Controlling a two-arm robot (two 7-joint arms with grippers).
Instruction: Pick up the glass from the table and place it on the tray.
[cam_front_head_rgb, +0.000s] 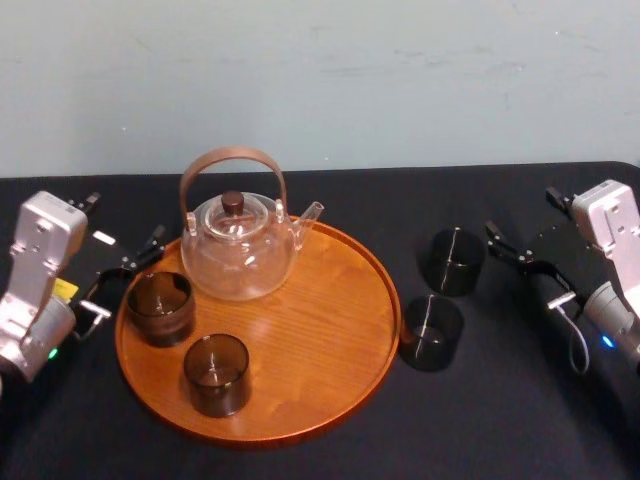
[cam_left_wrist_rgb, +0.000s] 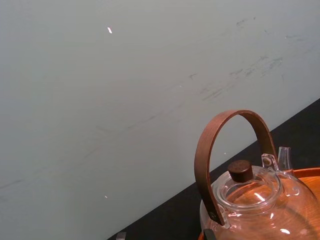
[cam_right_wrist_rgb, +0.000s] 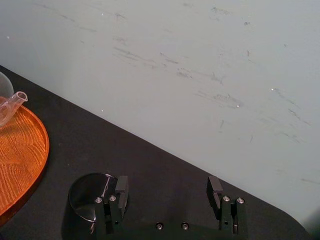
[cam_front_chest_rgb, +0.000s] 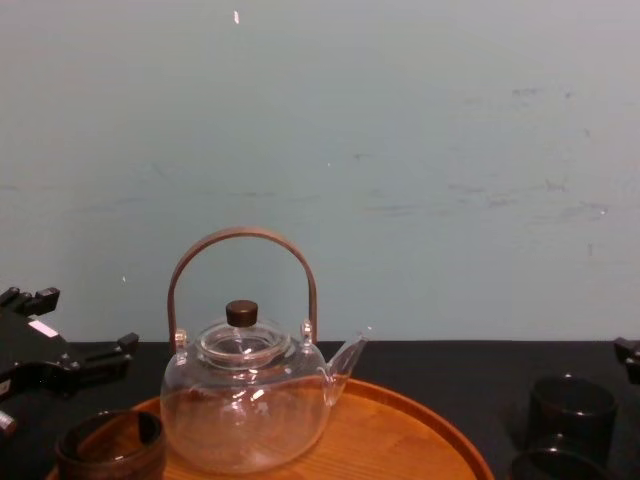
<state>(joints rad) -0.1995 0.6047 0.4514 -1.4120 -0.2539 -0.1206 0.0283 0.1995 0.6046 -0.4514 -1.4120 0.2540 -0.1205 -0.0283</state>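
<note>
Nearest, front glass (cam_front_head_rgb: 216, 375) and side glass (cam_front_head_rgb: 160, 307) set on the wooden tray (cam_front_head_rgb: 340, 330), at six and nine o'clock of the glass teapot (cam_front_head_rgb: 238, 250). Two dark glasses waiting on the black tabletop (cam_front_head_rgb: 500, 420) at the tray's three o'clock: far glass (cam_front_head_rgb: 452, 262), near glass (cam_front_head_rgb: 430, 333). Right claw (cam_right_wrist_rgb: 167, 186) released, beside the far glass, not around it. Best shifted sideways to straddle it, kept clear of its neighbour, then clenched. Left claw (cam_front_head_rgb: 125, 278) released at the tray's nine o'clock.
</note>
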